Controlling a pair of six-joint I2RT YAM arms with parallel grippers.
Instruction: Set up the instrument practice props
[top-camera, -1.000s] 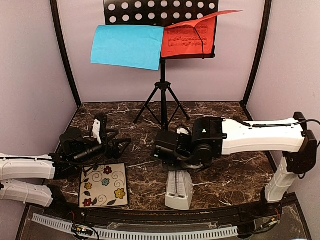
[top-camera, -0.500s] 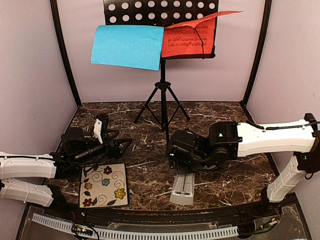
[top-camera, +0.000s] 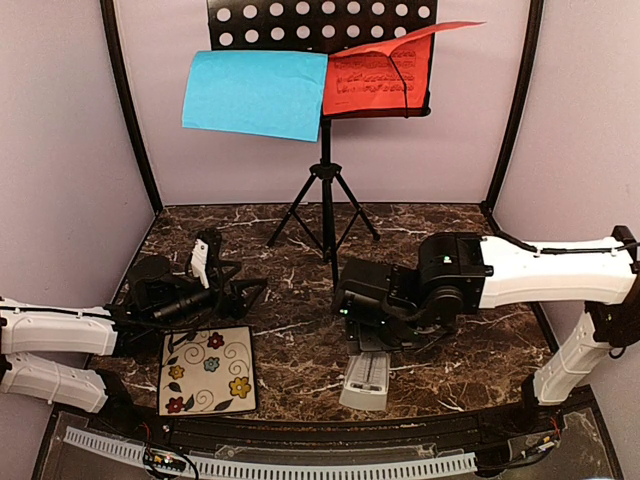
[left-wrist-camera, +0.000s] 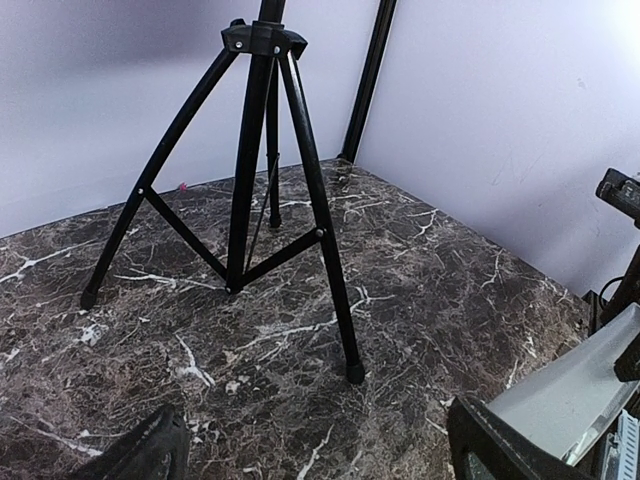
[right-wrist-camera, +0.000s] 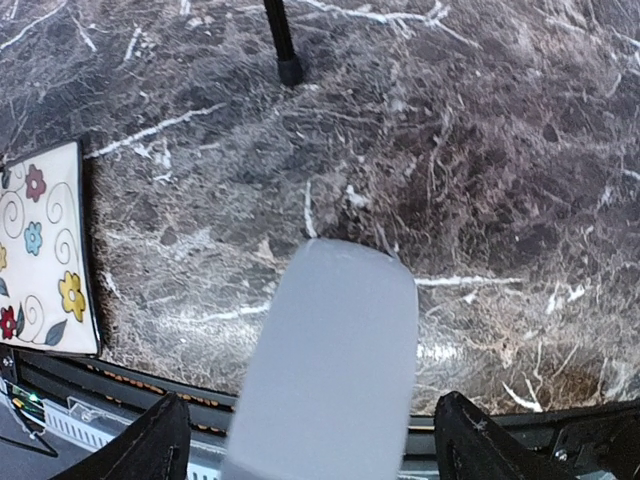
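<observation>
the table (top-camera: 455, 222) looks like veined marble, the music stand (top-camera: 325, 190) matt black metal, the metronome (top-camera: 365, 378) smooth plastic.

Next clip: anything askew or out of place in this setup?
Yes. The blue sheet hangs tilted, well past the left edge of the music stand; the red sheet has its top flopped forward. The metronome seems to be tilted at the front of the table.

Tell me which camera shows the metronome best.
Top external: the metronome shows its face and position, upper end under the right gripper. Right wrist: a close, featureless pale slab. Left wrist: only part of it, at the lower right edge.
</observation>
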